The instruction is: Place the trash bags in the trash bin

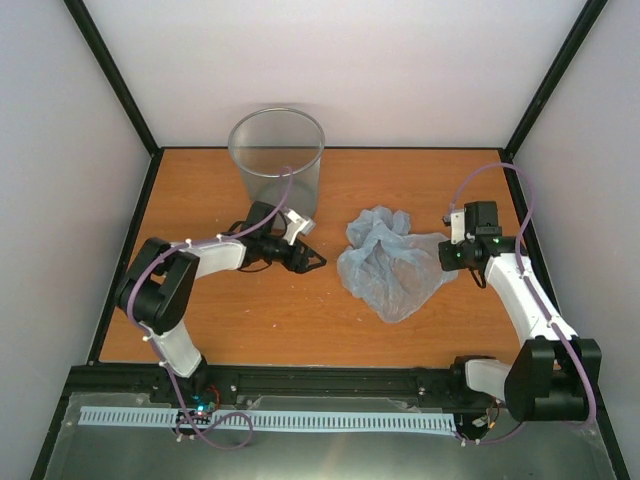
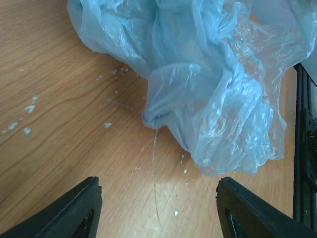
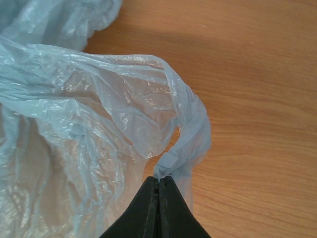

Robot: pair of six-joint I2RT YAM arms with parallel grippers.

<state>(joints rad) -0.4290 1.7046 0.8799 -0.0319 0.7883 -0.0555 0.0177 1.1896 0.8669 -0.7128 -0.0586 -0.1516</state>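
Note:
A crumpled pale blue trash bag (image 1: 392,264) lies on the wooden table between the arms. My right gripper (image 1: 449,254) is shut on the bag's right edge; in the right wrist view the closed fingertips (image 3: 159,182) pinch a handle strip of the bag (image 3: 89,129). My left gripper (image 1: 314,260) is open and empty, low over the table just left of the bag; its view shows the bag (image 2: 208,84) ahead and bare wood between the fingers (image 2: 81,206). The translucent grey trash bin (image 1: 277,160) stands upright at the back, behind the left gripper.
The wooden table (image 1: 250,320) is fenced by black frame posts and white walls at the back and sides. A black rail with a white cable strip (image 1: 260,420) runs along the near edge by the arm bases.

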